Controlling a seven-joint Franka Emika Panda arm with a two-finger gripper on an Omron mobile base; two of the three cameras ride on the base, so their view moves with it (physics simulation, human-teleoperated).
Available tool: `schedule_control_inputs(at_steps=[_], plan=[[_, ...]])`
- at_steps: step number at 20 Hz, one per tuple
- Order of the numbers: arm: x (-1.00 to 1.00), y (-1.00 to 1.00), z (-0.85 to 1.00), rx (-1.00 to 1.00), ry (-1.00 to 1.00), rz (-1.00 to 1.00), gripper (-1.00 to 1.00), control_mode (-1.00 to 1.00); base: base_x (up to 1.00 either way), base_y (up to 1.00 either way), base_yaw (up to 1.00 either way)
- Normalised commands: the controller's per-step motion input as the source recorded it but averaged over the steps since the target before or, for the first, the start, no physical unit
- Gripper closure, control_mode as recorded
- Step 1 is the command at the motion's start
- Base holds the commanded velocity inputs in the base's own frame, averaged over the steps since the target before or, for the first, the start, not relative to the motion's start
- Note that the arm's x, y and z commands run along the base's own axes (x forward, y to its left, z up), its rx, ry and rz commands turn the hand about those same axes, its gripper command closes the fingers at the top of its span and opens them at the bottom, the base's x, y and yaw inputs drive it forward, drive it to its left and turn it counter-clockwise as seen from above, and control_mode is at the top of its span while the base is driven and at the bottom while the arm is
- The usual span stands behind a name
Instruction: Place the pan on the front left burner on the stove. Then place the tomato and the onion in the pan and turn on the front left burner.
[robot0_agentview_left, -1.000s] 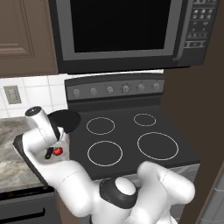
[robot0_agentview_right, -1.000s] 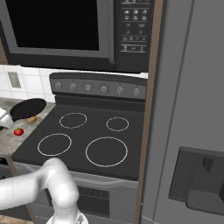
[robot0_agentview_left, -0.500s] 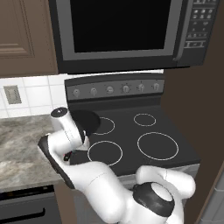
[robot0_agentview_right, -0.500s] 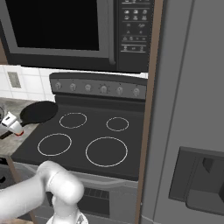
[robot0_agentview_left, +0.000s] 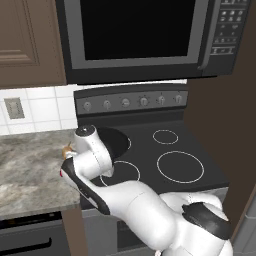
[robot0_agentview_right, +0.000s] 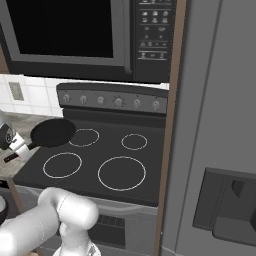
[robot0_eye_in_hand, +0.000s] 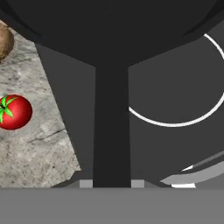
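Over the left edge of the stove (robot0_agentview_right: 95, 165) we see the pan (robot0_agentview_right: 53, 132) held up in the air, its round black body above the rear left ring. Its long axis runs from the body down and left to the thin handle (robot0_eye_in_hand: 112, 131), which points toward the gripper (robot0_agentview_right: 15, 150) out over the table (robot0_agentview_left: 30, 170). In the hand view the handle runs straight up from between the fingertips, so we read the gripper as clamped on it. The front left burner (robot0_agentview_right: 62, 165) lies bare, just in front of the pan. The tomato (robot0_eye_in_hand: 14, 112) and the onion (robot0_eye_in_hand: 4, 41) rest on the table left of the stove, apart.
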Motion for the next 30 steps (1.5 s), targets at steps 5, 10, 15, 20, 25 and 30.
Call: schedule_control_inputs(at_steps=[5,10,15,20,25,30], plan=[[0.00,0.00,0.00,0.00,0.00,-0.19,1.00,-1.00,0.00,0.00,0.00],[0.00,0.00,0.00,0.00,0.00,-0.17,1.00,-1.00,0.00,0.00,0.00],[-0.01,0.00,0.00,0.00,0.05,-0.15,1.00,-1.00,0.00,0.00,0.00],[-0.02,0.00,-0.01,0.00,0.09,-0.11,1.00,-1.00,0.00,0.00,0.00],[0.00,0.00,-0.05,0.00,0.09,-0.10,1.00,-1.00,0.00,0.00,0.00],[-0.02,0.00,-0.10,0.00,0.10,-0.09,1.00,-1.00,0.00,0.00,0.00]])
